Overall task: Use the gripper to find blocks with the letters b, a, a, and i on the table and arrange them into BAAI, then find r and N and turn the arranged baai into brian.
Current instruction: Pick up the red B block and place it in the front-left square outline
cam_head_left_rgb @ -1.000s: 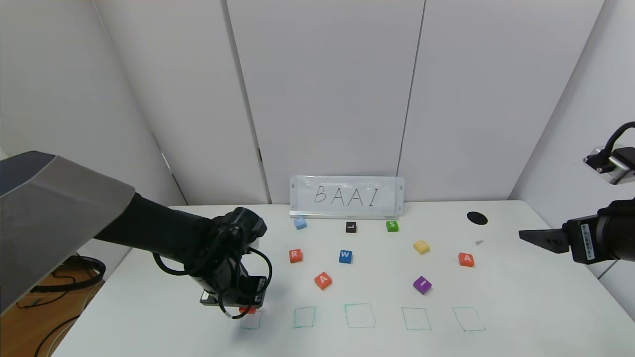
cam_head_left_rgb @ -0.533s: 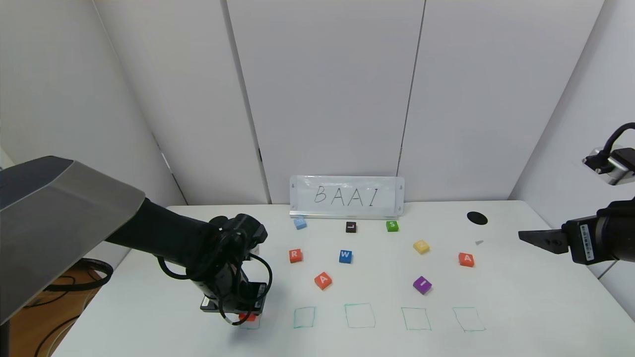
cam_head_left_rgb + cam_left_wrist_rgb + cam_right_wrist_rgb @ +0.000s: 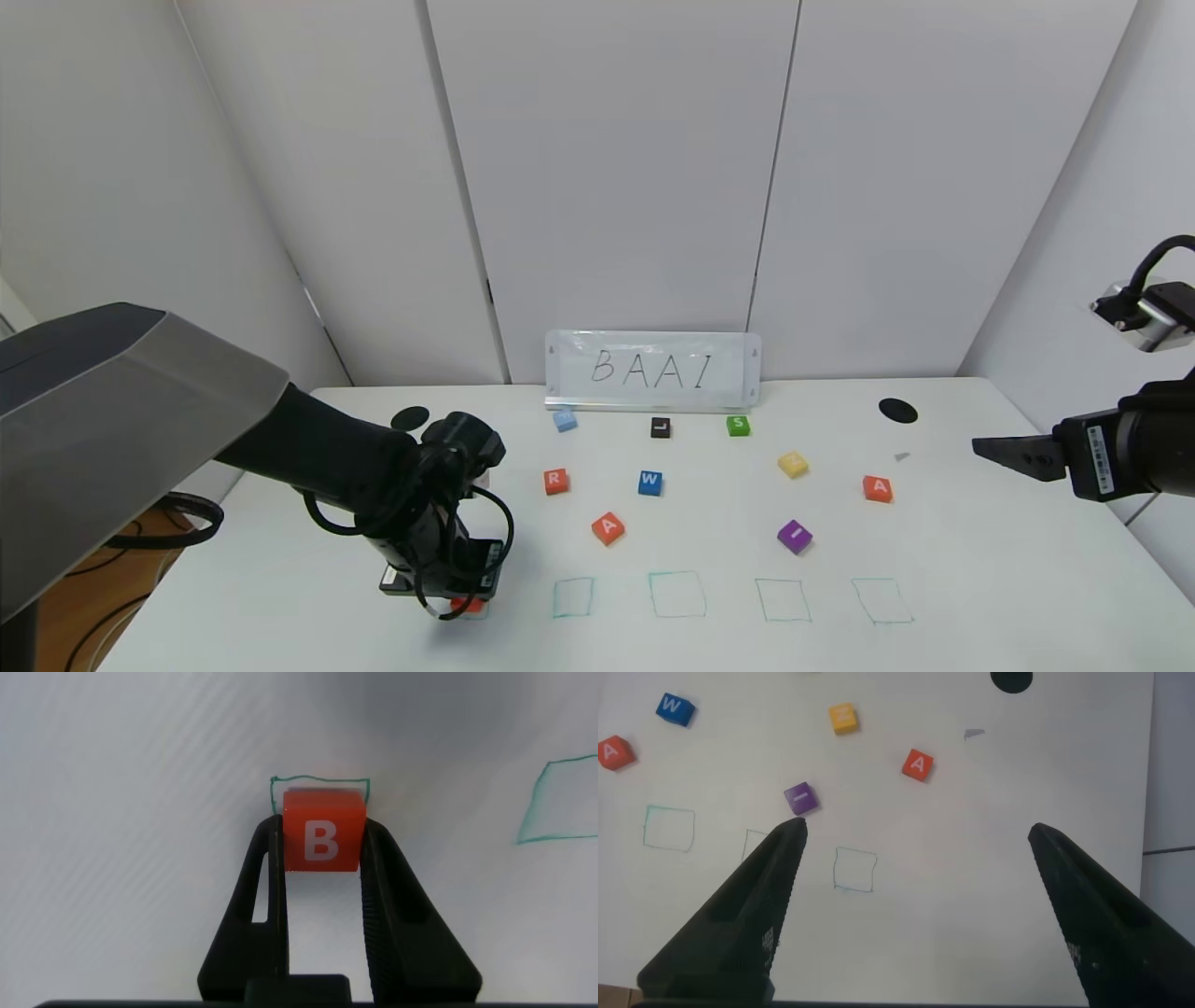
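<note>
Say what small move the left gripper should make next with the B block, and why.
Probably open and release. The left gripper is shut on the B block, which sits low over the leftmost green square, seemingly about in place. The right gripper hangs open at the table's right edge.

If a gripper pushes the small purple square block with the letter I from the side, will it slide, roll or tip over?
The small purple square block with the letter I looks flat and low, so it would probably slide, not tip. Its square edges give it nothing to roll on. The large white tabletop looks smooth, so the block may turn a little if pushed off centre.
</note>
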### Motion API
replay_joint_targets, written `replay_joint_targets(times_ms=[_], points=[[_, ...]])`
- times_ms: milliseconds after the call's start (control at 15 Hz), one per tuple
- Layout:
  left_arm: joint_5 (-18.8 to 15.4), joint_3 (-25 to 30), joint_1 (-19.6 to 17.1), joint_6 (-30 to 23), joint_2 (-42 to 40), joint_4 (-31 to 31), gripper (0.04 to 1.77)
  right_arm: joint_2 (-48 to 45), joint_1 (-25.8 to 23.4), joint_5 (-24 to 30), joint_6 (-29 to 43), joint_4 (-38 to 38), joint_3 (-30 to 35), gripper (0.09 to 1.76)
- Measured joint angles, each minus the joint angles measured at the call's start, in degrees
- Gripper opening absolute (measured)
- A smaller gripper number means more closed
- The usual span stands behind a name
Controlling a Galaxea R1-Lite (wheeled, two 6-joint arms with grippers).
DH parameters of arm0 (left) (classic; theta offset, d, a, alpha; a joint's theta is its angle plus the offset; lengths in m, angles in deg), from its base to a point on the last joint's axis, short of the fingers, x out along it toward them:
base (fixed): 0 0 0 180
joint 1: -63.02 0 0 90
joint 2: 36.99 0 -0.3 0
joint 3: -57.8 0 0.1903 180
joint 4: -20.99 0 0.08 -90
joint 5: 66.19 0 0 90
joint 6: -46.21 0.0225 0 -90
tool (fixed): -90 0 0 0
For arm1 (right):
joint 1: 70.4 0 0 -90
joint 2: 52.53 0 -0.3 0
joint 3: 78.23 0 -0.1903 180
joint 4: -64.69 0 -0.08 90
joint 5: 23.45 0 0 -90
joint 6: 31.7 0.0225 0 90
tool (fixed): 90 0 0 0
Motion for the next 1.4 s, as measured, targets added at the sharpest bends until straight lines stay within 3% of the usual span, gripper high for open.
replay_joint_targets(times_ms=[1267,1400], points=[[0.2,1.4,0.3,-0.4,0.8,2.5,0.51,0.1,0.0,0.0,0.0,0.0,0.0,1.71],[0.2,1.4,0.5,-0.4,0.8,2.4,0.80,0.1,0.0,0.0,0.0,0.0,0.0,1.71]])
